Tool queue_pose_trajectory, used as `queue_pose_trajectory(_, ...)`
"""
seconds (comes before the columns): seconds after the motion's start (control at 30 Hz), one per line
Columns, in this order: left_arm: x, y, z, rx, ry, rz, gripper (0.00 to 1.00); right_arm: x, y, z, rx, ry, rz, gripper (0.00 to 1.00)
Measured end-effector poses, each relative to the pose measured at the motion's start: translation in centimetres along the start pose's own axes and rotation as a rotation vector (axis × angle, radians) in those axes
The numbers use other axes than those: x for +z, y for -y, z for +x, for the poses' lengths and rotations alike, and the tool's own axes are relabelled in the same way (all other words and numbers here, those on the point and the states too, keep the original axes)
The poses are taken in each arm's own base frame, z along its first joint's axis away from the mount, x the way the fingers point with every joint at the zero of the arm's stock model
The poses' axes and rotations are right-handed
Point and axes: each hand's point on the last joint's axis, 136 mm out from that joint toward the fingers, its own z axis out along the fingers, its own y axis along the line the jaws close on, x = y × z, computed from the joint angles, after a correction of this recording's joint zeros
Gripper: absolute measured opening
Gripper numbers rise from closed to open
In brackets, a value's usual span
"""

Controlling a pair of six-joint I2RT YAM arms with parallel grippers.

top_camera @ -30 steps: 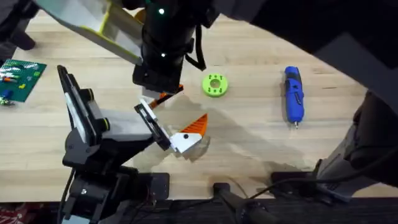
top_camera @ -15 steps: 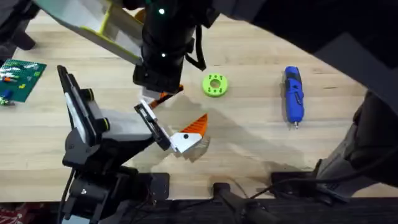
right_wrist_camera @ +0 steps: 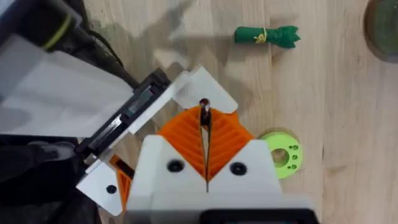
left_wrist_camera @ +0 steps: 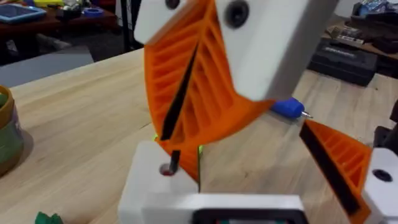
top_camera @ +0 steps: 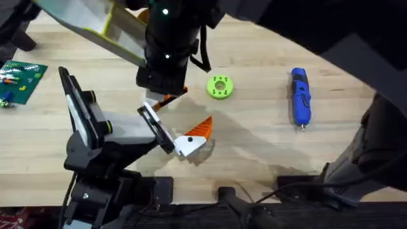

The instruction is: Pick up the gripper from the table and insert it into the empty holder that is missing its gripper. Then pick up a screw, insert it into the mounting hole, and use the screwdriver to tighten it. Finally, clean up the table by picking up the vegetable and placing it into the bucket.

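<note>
Nearest the arm bases, the left gripper point(top_camera: 184, 114) was held on its side above the table point(top_camera: 254, 146), on the near side of the lime-green disc point(top_camera: 220, 87). Its jaws stood wide apart at the 2 ends of their black rail, grasping nothing.

The gripper point(right_wrist_camera: 199, 84) that the task names looked already seated in its holder, at the rail end closer to the disc. The right gripper point(right_wrist_camera: 205, 146) hung directly over it, jaws clenched on a thin dark screw point(right_wrist_camera: 204, 114). From the left wrist view the screw's tip seemed at or just above the mounting hole; I could not tell whether it had entered.

To my eye the step was seating the screw. It wanted to go in straight along the hole. The jaws should let go only once the shank stood by itself. A tilted screw would likely tip out when released.

Past the disc, toward the right arm's side, lay the screwdriver point(top_camera: 300, 97), untouched. The vegetable point(right_wrist_camera: 267, 35) lay well beyond the disc, seen from the right wrist, and the bucket point(left_wrist_camera: 5, 118) sat farther off, partly cut by the frame.

Counted: 1 screw, 1 disc, 1 screwdriver, 1 vegetable, 1 bucket.
</note>
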Motion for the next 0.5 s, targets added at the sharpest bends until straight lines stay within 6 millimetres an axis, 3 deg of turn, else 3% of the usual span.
queue_pose_trajectory(0.5,0.00,0.00,0.01,0.000,0.000,0.000,0.986,0.35,0.04,0.02,0.001,-0.007,-0.003,0.006)
